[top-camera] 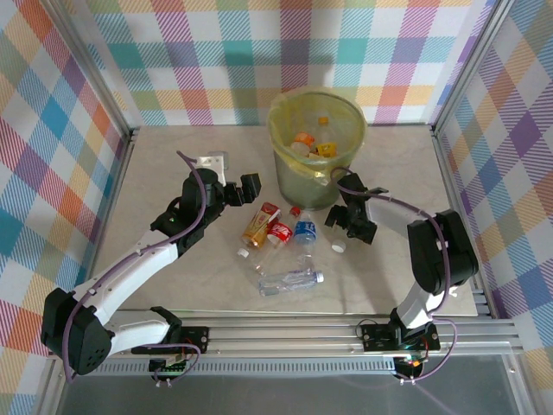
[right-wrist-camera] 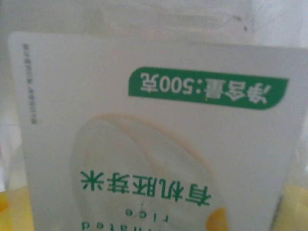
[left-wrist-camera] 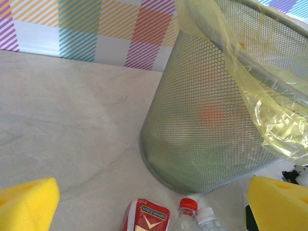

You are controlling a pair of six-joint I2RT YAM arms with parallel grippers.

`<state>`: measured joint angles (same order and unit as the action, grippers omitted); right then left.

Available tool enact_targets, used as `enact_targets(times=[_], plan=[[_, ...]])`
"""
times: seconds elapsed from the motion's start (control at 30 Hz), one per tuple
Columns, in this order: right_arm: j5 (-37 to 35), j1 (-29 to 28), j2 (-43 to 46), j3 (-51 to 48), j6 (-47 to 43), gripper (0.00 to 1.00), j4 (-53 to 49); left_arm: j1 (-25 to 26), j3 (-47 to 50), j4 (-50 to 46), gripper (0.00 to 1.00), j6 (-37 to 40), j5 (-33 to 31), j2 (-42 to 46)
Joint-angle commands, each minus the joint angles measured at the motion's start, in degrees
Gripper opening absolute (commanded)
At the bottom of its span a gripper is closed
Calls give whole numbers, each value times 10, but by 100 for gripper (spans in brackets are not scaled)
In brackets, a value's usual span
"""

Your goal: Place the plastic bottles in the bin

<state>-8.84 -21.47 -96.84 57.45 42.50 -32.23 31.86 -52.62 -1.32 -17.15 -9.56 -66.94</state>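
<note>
The bin stands at the back centre, lined with a yellow bag and holding orange bottles. Several plastic bottles lie in front of it: an orange one with a red label, a red-labelled one, a blue-labelled one and a clear one. My left gripper hangs open left of the bin, its yellow pads wide apart above the red label and a red cap. My right gripper is open around a white-labelled bottle, which lies between its pads.
The mesh wall of the bin rises close ahead of the left wrist. Checked walls and aluminium posts enclose the table. A metal rail runs along the near edge. Bare tabletop lies at the back left.
</note>
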Motion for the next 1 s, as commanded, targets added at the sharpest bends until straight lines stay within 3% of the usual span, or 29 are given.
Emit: enact_targets(times=[0.0, 0.37, 0.57, 0.77, 0.97], plan=[[-20, -3, -3, 7, -12, 87, 0, 3, 1, 9, 100, -5, -2, 9], [-112, -2, 130, 1, -13, 64, -102, 3, 4, 2, 100, -4, -11, 18], [-157, -2, 239, 52, -34, 58, -184, 3, 7, -7, 100, -6, -21, 24], [-150, -1, 280, 193, -119, 53, -228, 3, 16, -11, 100, -17, -31, 26], [-74, -2, 207, 382, -215, 52, -222, 3, 18, -18, 100, -23, -36, 26]])
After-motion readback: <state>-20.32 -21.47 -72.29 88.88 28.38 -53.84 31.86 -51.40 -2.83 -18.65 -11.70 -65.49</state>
